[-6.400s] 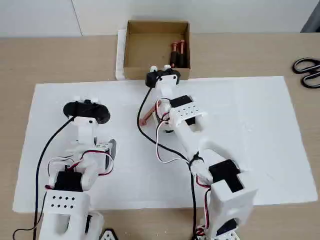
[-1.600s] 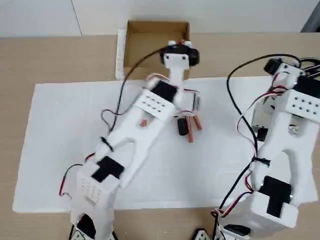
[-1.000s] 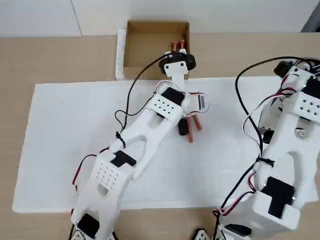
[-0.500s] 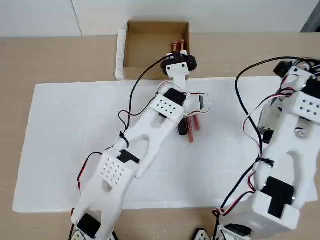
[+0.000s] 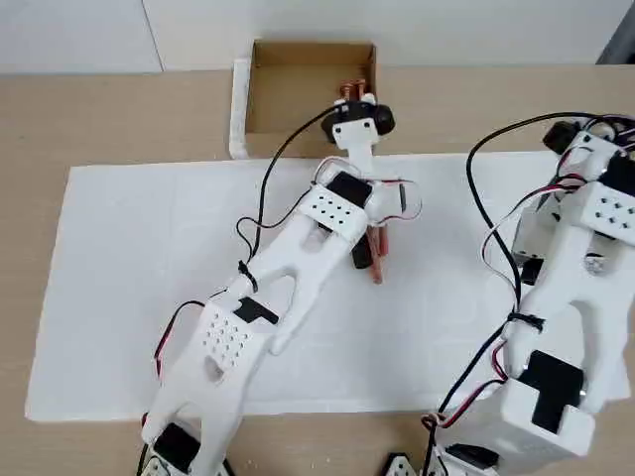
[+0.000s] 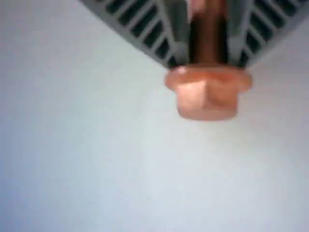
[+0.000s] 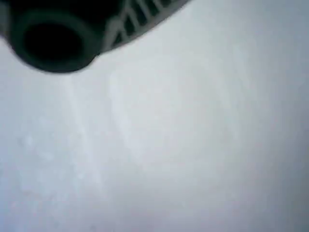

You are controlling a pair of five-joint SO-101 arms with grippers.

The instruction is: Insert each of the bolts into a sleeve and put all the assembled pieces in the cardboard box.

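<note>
The left gripper (image 6: 207,48) was clamped on a copper bolt (image 6: 208,94) — shank along the jaws, hex head protruding past the tips, over the paper sheet (image 6: 96,169). The mating sleeve (image 7: 53,43) lay well to its right, gripped by the right gripper (image 7: 82,29), bore end exposed. The cardboard box (image 5: 268,99) — beyond the left gripper — held assembled pieces (image 5: 352,94) against its right wall.
</note>
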